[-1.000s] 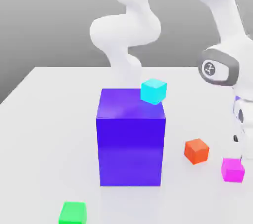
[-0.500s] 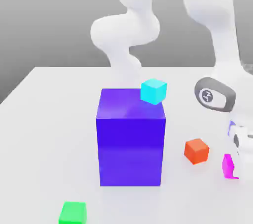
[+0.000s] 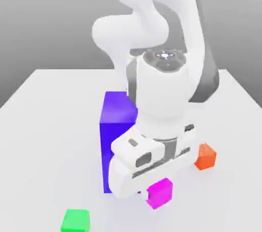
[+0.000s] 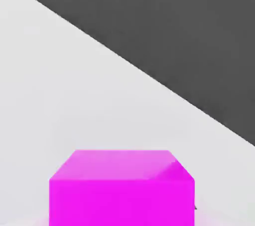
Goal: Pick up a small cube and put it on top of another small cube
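Note:
The small cube (image 3: 160, 194) is plain magenta-pink and sits right under my hand, in front of the big blue-violet block (image 3: 116, 116), near the table's front. My gripper (image 3: 155, 184) is shut on the small cube from above, and the white hand body covers the fingers. In the hand view the small cube (image 4: 122, 187) looms very close, with the white table (image 4: 60, 95) running on behind it. An orange-red small cube (image 3: 205, 155) lies on the table toward the exterior view's right.
A green small cube (image 3: 75, 220) lies at the front on the exterior view's left. The big blue-violet block stands mid-table, and my arm rises in front of it and over it. Bare white table (image 3: 46, 123) stretches along the exterior view's left.
The gripper closed on the magenta cube at the exterior view's right, then the arm swung it toward the middle, in front of the blue block. The arm now covers the block's top.

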